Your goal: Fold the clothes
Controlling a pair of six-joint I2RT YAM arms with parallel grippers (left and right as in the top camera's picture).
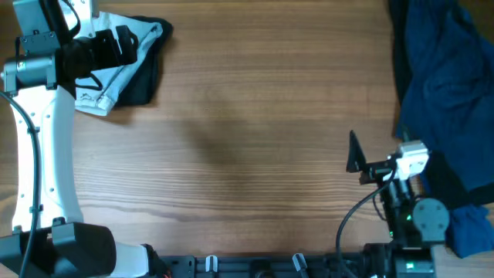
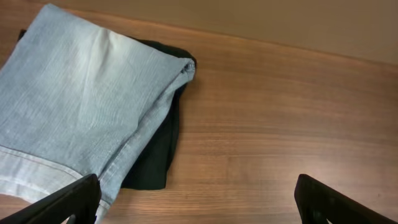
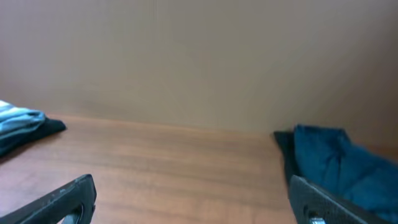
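Note:
The pale light-blue denim shorts (image 1: 108, 81) lie folded at the table's far left corner, on top of a black garment (image 1: 143, 81). In the left wrist view the shorts (image 2: 81, 106) fill the left side, with the black garment (image 2: 155, 155) showing beneath them. My left gripper (image 1: 127, 45) is open and empty above this stack; the left wrist view (image 2: 199, 208) shows its left finger over the shorts' hem. My right gripper (image 1: 356, 154) is open and empty over bare wood at the near right, as the right wrist view (image 3: 199, 205) also shows.
A heap of dark navy and blue clothes (image 1: 440, 77) covers the right side of the table and hangs past its edge. It also shows in the right wrist view (image 3: 336, 162). The wooden table (image 1: 255, 131) lies between the two stacks.

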